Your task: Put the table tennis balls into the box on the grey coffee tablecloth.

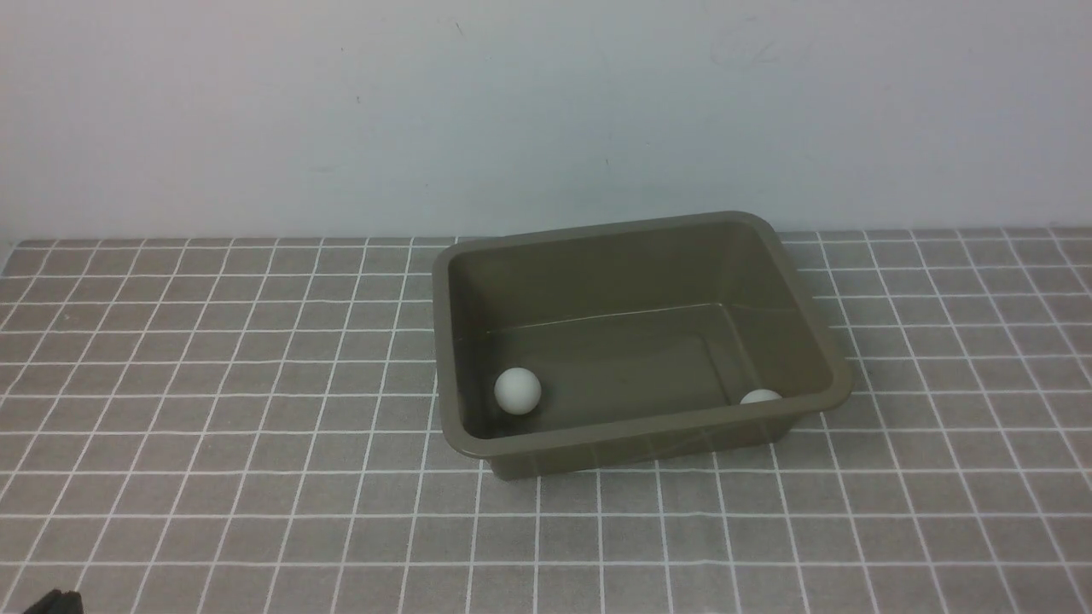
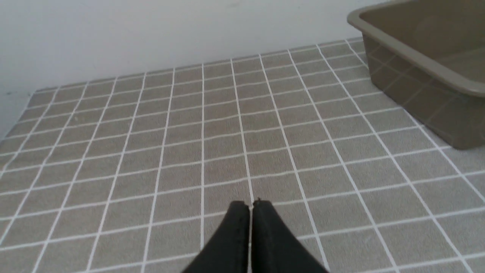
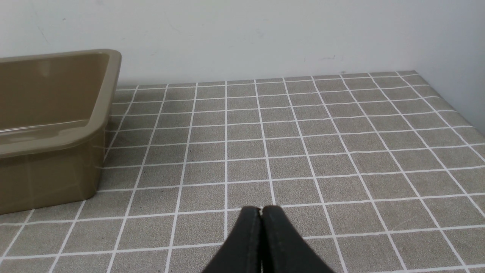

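- Front view gives me the box [image 1: 640,341] sitting on the grey coffee tablecloth [image 1: 213,384], a little right of centre and turned slightly off the grid lines, its open top facing up.
- I count both table tennis balls inside it. One ball [image 1: 517,390] rests on the box floor near the left wall, towards the near-left corner, fully in sight.
- I can only see the top of the other ball [image 1: 760,396], since the near rim hides the rest (it sits down in the near-right corner, close against the walls there).
- I see the two balls well apart from each other, at opposite ends of the near wall.
- Left wrist view shows me the left gripper [image 2: 250,206] with its two dark fingers pressed together, only a hairline seam between them and nothing held. It hangs over bare cloth, with the box's corner [image 2: 416,76] off to one side, well apart from the tips.
- Right wrist view shows me the right gripper [image 3: 261,210] in the same state: fingers closed against each other, empty, above plain grid squares. A rounded corner of the box [image 3: 57,132] shows at the edge of that picture, clear of the fingers.
- In the front view I can make out only a small dark shape [image 1: 53,602] at the bottom-left corner; I cannot tell what part it is.
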Available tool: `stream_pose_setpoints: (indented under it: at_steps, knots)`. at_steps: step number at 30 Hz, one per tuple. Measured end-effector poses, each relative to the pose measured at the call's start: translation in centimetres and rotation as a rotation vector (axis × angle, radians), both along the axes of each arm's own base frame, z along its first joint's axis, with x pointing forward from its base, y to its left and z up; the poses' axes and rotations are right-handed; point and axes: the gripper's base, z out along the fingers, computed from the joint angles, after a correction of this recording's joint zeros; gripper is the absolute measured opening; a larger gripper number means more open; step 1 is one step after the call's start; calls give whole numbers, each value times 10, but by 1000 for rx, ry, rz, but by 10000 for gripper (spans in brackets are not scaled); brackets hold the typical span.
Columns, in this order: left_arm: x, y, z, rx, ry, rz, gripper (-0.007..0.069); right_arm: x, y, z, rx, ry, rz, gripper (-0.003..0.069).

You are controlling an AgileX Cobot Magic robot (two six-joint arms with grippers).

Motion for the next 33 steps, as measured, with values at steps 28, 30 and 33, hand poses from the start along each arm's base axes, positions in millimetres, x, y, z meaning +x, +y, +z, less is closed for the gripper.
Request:
stream_pose_setpoints:
  at_steps: [28, 30, 33]
  knots:
    - [-1, 0, -3, 4, 31, 0, -5, 0, 0, 0, 0, 0, 0, -14]
    - [-1, 0, -3, 4, 31, 0, -5, 0, 0, 0, 0, 0, 0, -14]
    - [-1, 0, -3, 4, 31, 0, -5, 0, 0, 0, 0, 0, 0, -14]
